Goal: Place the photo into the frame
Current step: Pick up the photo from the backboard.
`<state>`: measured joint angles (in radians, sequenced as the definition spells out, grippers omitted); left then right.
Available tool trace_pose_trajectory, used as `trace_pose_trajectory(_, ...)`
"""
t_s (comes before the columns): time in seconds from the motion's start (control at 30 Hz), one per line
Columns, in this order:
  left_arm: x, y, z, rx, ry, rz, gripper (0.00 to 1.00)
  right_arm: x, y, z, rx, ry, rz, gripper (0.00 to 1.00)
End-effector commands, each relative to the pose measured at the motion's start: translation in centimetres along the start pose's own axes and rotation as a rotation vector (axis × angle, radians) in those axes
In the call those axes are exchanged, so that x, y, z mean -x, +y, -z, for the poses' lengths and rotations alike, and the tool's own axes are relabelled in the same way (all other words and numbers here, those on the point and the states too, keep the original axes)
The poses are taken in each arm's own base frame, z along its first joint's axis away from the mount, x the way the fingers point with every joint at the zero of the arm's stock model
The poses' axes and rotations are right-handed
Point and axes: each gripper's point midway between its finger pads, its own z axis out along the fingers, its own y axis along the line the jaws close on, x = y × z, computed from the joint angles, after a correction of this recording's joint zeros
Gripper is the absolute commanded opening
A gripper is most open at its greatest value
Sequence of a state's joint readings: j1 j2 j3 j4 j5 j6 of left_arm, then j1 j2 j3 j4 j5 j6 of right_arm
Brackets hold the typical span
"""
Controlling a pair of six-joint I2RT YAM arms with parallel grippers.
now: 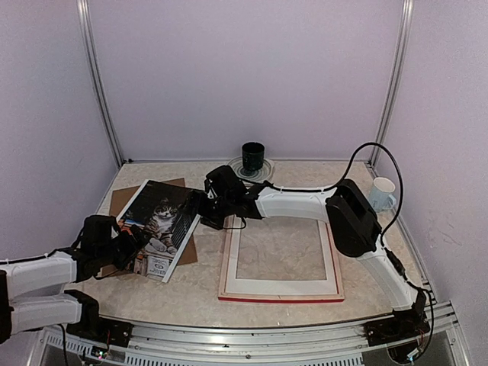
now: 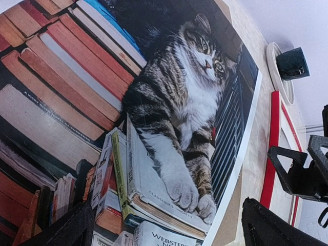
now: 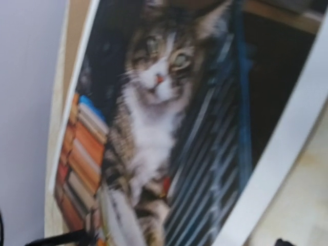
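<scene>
The photo (image 1: 164, 221) lies left of centre in the top view on the table (image 1: 191, 305) (brown cardboard (image 1: 122, 200) beneath). Its lower end sits under the wide-open left pincer (image 1: 136, 245); the right pincer (image 1: 195, 207), jaws apart, is at its right edge. The long axis runs bottom to top, cat's head uppermost. The right wrist view shows blurred print, while the left wrist view also catches the frame (image 2: 270, 154).
</scene>
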<state>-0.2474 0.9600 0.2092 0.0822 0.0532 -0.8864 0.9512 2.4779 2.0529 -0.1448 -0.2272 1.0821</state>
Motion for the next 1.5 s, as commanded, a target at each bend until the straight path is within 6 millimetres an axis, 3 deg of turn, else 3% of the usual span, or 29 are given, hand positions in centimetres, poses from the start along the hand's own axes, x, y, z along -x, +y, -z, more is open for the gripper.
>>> trace_pose_trajectory(0.0,0.2,-0.2,0.3,-0.028,-0.016,-0.009,0.99,1.5,-0.5,-0.5,0.007,-0.029,-0.075,0.92)
trace_pose_trajectory(0.3,-0.7,0.4,-0.2,-0.025,0.008,-0.026,0.99,2.5,-2.5,-1.4,-0.004,-0.037,-0.191,0.91)
trace_pose_trajectory(0.7,-2.3,0.3,-0.8,-0.025,0.060,-0.090,0.99,2.9,-3.3,-3.0,0.007,-0.035,-0.247,0.88)
trace_pose_trajectory(1.17,-5.7,0.9,-0.1,-0.016,0.115,-0.129,0.99,2.7,-4.5,-3.9,0.003,-0.026,-0.298,0.86)
trace_pose_trajectory(1.47,-6.8,0.7,0.2,-0.029,0.133,-0.146,0.99,2.3,-4.6,-4.9,0.034,-0.007,-0.320,0.86)
